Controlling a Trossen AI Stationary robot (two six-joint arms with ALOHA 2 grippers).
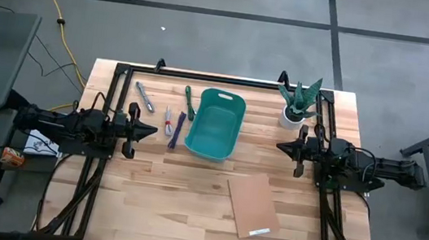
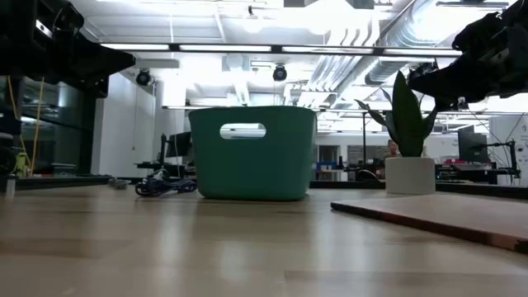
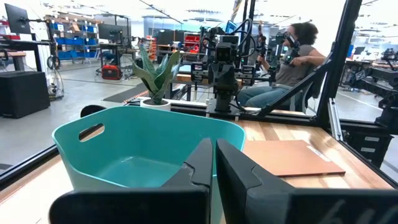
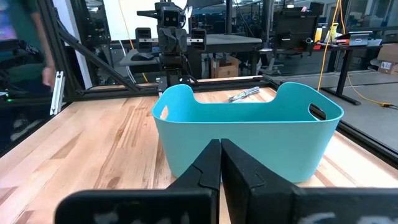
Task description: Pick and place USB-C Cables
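Four USB-C cables lie on the table left of the teal bin (image 1: 216, 123): a grey one (image 1: 145, 96), a white and red one (image 1: 168, 120), a purple one (image 1: 176, 129) and a green one (image 1: 189, 102) next to the bin's left wall. The grey cable (image 4: 244, 94) also shows beyond the bin in the right wrist view. My left gripper (image 1: 155, 132) hovers shut at the table's left, pointing level toward the bin. My right gripper (image 1: 278, 147) hovers shut at the right, facing the bin from the other side. Neither holds anything.
A potted plant (image 1: 298, 106) stands at the far right near my right gripper. A brown cardboard sheet (image 1: 253, 205) lies flat on the near right of the table. A black frame (image 1: 203, 75) runs along the table's far edge. A person (image 3: 298, 50) sits beyond the table.
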